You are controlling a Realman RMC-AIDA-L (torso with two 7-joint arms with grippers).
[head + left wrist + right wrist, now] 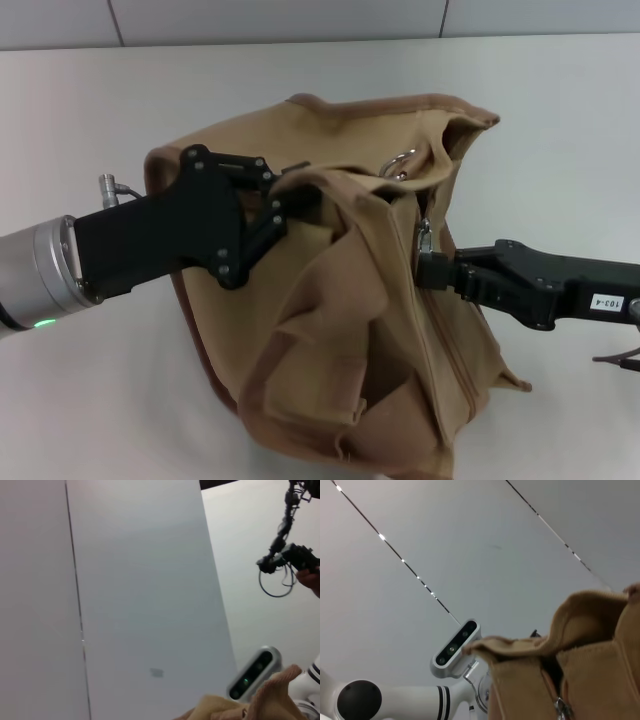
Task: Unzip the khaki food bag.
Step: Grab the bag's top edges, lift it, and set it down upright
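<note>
Head view: the khaki food bag [340, 300] sits slumped and crumpled on the white bench [560, 120], near the middle of the work area, its brown-trimmed edges showing along the upper rim and the lower left side. From the robot's left, the left gripper [290, 205] reaches in and pinches a fold of tan canvas at the bag's upper edge, the fabric bunched over its fingertips. From the right, the right gripper [428, 268] is closed on the silver zipper pull [424, 238], which hangs along the zipper line running down the bag's right-hand side. A metal ring [399, 163] glints just above the pull, near the top opening.

Right wrist view: the bag's folded tan rim [580, 625] fills the lower corner, with the zipper teeth and pull [562, 707] visible close to the lens; the robot's white left arm and its wrist camera stand behind. Left wrist view: only a scrap of tan cloth [270, 695] shows at the edge, against pale wall panels.
</note>
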